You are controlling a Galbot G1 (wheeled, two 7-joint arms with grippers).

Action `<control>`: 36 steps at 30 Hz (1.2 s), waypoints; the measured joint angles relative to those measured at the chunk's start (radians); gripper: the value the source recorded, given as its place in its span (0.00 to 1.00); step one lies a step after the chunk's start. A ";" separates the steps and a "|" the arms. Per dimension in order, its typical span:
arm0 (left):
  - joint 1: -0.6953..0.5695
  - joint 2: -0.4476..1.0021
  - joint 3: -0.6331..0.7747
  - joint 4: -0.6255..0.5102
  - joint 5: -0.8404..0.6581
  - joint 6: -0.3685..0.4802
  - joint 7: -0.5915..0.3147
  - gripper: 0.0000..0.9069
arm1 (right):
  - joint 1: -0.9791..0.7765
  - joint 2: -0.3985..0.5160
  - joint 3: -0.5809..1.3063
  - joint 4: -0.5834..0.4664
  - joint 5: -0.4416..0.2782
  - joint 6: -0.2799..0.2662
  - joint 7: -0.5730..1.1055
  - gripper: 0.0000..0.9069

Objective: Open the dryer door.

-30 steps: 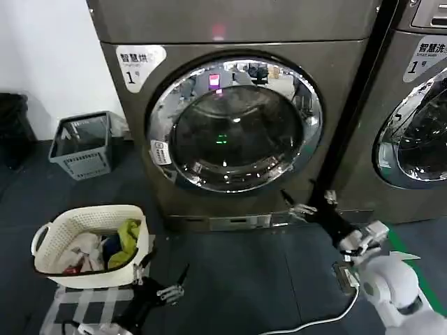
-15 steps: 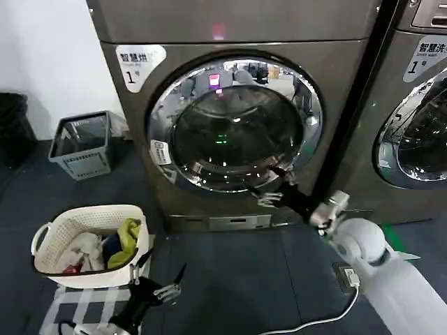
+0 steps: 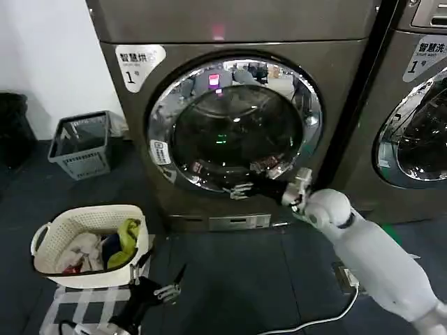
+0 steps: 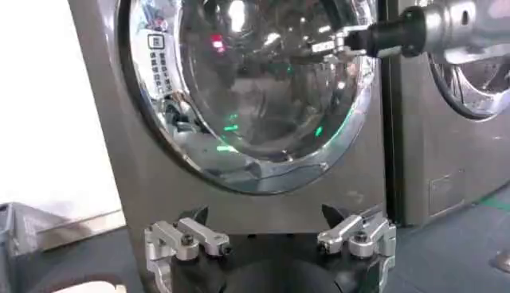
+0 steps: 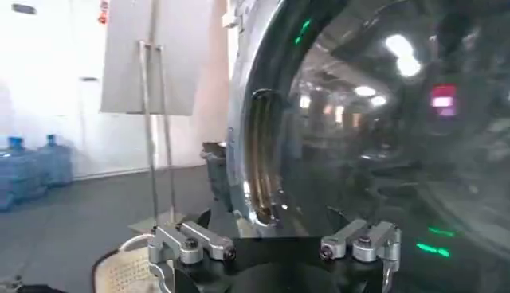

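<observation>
white laundry basket [image 3: 87,241] with clothes | grey bin [image 3: 80,145] | second machine [image 3: 412,105]

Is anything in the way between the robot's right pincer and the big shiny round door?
No, nothing visible. The right pincer is open, right at the lower chrome rim of the dryer door, which is shut.

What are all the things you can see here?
dryer: one, grey-brown, straight ahead
dryer door: one, chrome rim, dark glass, shut
second machine: one, same colour, right of the dryer
white basket: one, cream, floor on the left, clothes inside
grey bin: one, by the wall, left of the dryer
cable: one, white, floor on the right
right gripper: one, black, open, at the door's lower rim
left gripper: one, black, open, low beside the white basket
</observation>
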 joint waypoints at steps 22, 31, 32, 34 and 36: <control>-0.006 0.000 -0.002 0.004 -0.008 0.003 0.001 1.00 | 0.234 0.173 -0.226 -0.208 0.007 0.018 -0.044 1.00; -0.006 -0.001 -0.002 0.005 -0.009 0.003 0.002 1.00 | 0.278 0.220 -0.257 -0.267 0.007 0.027 -0.055 1.00; -0.007 -0.001 -0.002 0.005 -0.009 0.003 0.002 1.00 | 0.282 0.225 -0.260 -0.274 0.007 0.029 -0.056 1.00; -0.007 -0.001 -0.002 0.005 -0.010 0.003 0.002 1.00 | 0.292 0.234 -0.267 -0.285 0.007 0.031 -0.059 1.00; -0.007 -0.001 -0.002 0.005 -0.010 0.003 0.002 1.00 | 0.304 0.243 -0.276 -0.297 0.008 0.033 -0.062 1.00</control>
